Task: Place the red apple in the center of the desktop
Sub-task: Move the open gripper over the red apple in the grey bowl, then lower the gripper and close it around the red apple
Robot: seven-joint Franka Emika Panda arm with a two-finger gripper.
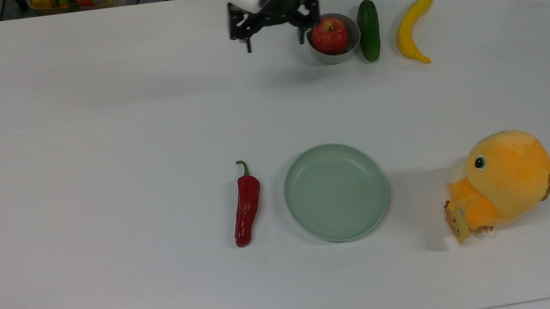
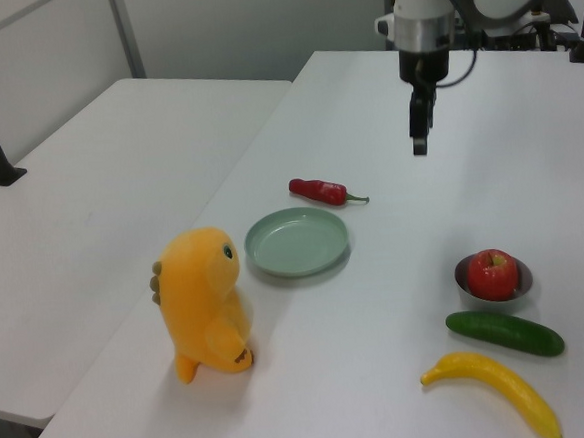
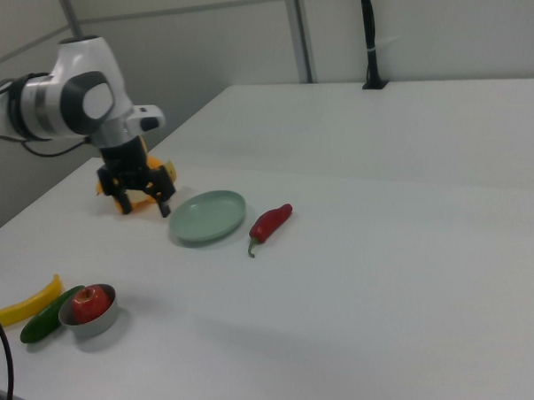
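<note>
Approach to apple
End effector [image 1: 275, 37] spread, empty, beside red apple [image 1: 329, 35] sitting in metal bowl [image 1: 336, 55] on counter [image 1: 102, 141].

Apple [image 1: 329, 35] in bowl [image 1: 346, 54]; top view's right: cucumber [image 1: 368, 30], banana [image 1: 412, 28].

The top view's left: bare, free passage. Red apple [image 1: 329, 35] sits in metal bowl [image 1: 341, 56]; cucumber [image 1: 369, 29] touching the bowl's right, banana [image 1: 412, 30] near. Tool [image 1: 274, 36] above the desk, fingers apart, a little left of the bowl.
</note>
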